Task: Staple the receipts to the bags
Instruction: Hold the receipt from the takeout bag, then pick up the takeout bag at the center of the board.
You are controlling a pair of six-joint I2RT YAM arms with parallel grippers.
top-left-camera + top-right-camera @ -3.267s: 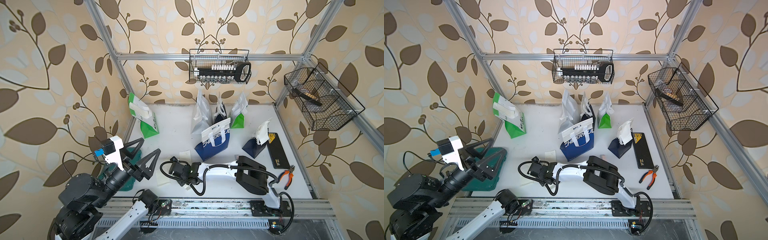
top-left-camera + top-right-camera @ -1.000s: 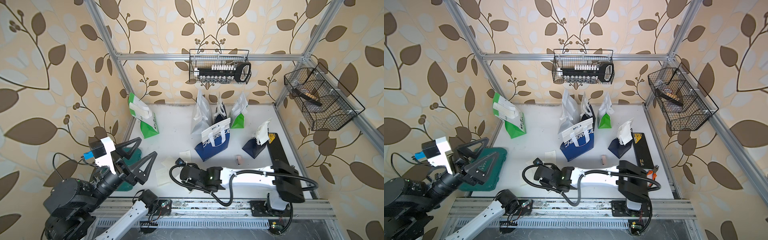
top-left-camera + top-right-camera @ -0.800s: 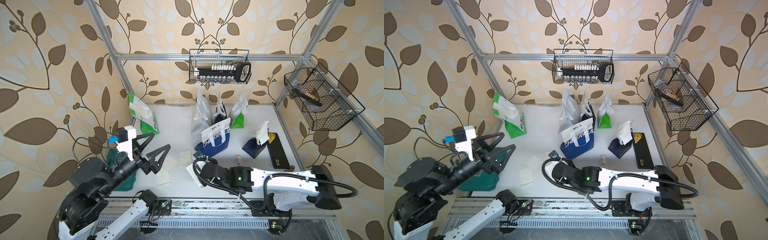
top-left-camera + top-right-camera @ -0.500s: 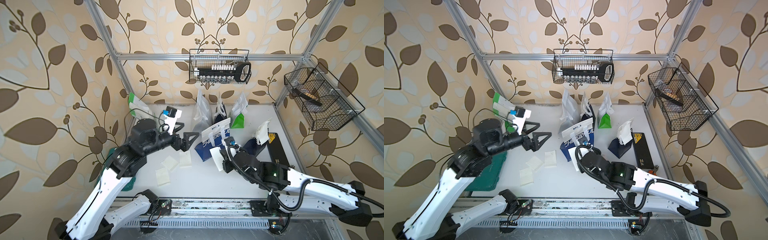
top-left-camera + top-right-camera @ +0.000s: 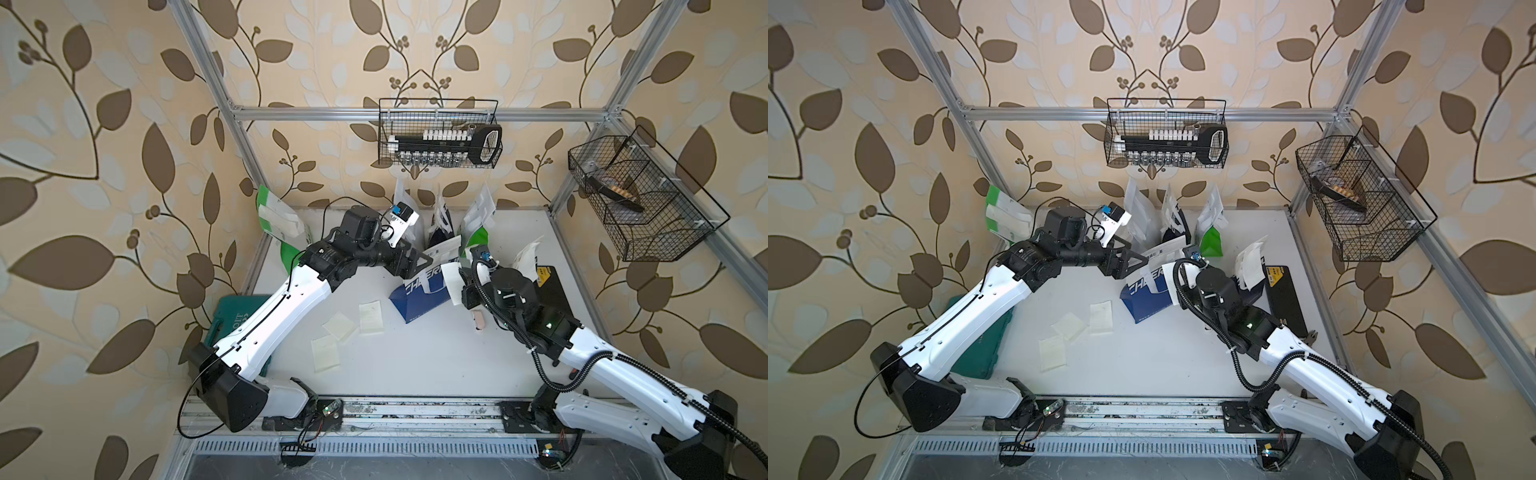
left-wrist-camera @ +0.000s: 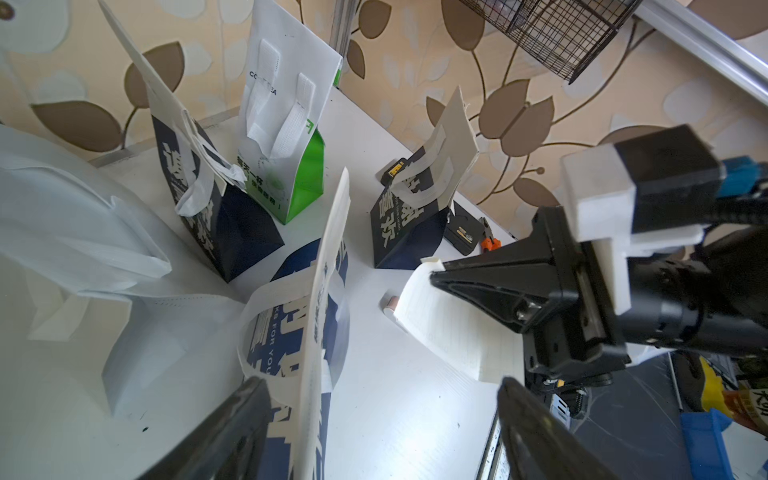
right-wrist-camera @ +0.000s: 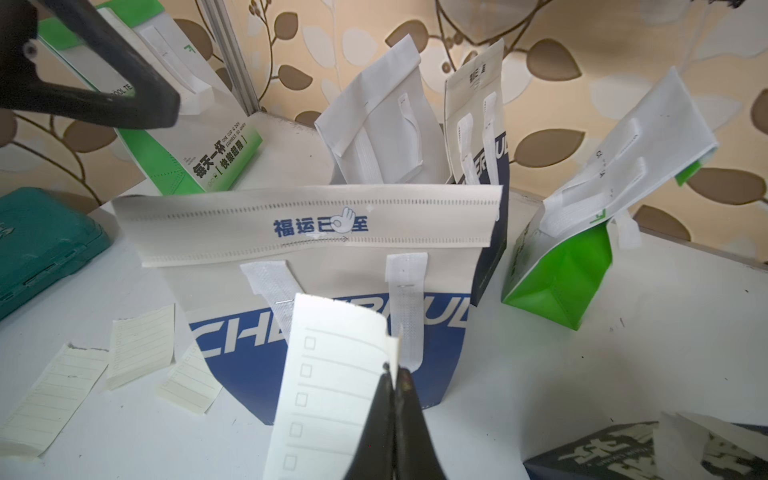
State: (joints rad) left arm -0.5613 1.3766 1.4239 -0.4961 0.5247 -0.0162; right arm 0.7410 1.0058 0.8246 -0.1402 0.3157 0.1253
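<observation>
loose receipts [image 5: 371, 316] beside the navy bag [image 5: 419, 301], teal case [image 5: 232, 309] well apart

Stereo pair looks down over the whole table [image 5: 415, 365]
Wrist cameras close on one navy bag [image 7: 241, 382] from left and right

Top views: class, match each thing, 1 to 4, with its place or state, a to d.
1 checkbox receipt
2 teal case
3 black socket rack
4 three loose receipts

a lying flat on the table
b pinched in the shut right gripper
c partly hidden behind the left arm
d inside the wire basket on the back wall

Pairs: 1-b, 2-c, 3-d, 4-a
</observation>
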